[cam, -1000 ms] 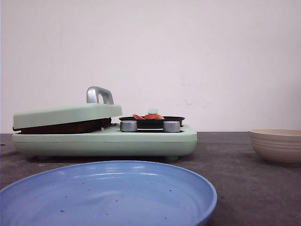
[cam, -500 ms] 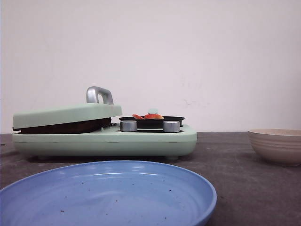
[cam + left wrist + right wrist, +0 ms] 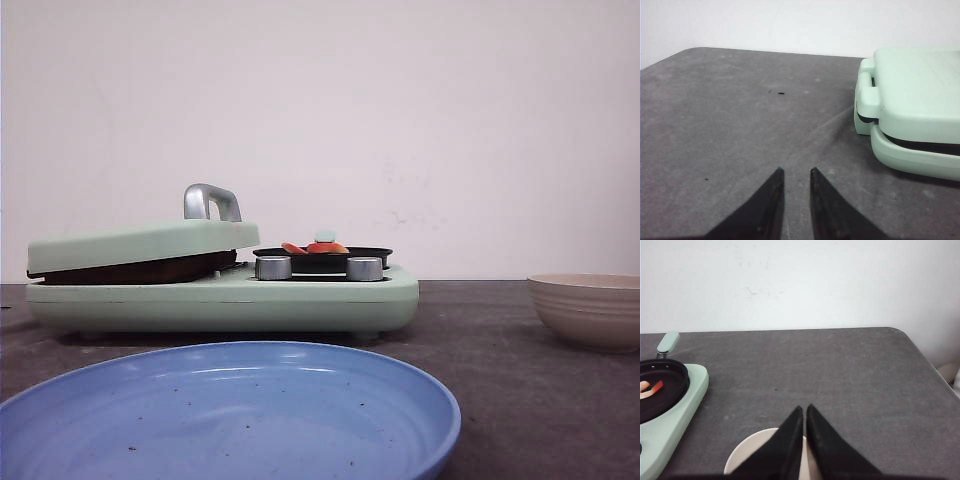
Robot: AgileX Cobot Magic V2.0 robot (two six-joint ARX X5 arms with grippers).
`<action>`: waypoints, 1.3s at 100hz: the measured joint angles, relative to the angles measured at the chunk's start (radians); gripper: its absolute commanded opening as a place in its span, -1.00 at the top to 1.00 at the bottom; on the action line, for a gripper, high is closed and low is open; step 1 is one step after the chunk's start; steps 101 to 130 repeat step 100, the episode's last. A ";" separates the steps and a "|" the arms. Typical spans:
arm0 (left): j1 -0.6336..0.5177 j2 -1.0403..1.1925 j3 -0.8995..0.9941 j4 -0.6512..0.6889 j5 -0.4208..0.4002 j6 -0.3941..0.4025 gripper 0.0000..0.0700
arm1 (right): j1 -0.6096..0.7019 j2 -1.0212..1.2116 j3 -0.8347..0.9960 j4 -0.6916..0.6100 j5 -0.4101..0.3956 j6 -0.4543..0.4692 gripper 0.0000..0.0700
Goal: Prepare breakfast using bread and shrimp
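Observation:
Orange-pink shrimp [image 3: 315, 247] lie in the small black pan [image 3: 325, 259] on the right half of a mint-green breakfast maker [image 3: 300, 295]; one shrimp [image 3: 652, 388] also shows in the right wrist view. The maker's lid [image 3: 140, 243] is lowered almost flat over the left half, and the bread is hidden. My left gripper [image 3: 795, 171] hovers over bare table beside the lid's hinge end [image 3: 867, 92], narrowly open and empty. My right gripper [image 3: 804, 407] is shut on nothing, above a beige bowl [image 3: 747, 457]. Neither gripper shows in the front view.
A blue plate [image 3: 440, 410] sits at the near edge of the table. The beige bowl [image 3: 590, 310] stands right of the maker. A metal handle [image 3: 210, 200] rises from the lid. The pan's mint handle [image 3: 668, 341] points to the far wall.

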 measured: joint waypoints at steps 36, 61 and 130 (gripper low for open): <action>0.000 0.000 0.000 0.000 0.000 0.000 0.97 | 0.000 0.000 0.000 0.000 0.000 0.001 0.99; 0.000 0.000 0.000 0.000 0.000 0.000 0.97 | 0.000 0.000 0.000 0.000 0.000 0.001 0.99; 0.000 0.000 0.000 0.000 0.000 0.000 0.97 | 0.005 -0.158 0.000 -0.011 0.006 0.001 0.99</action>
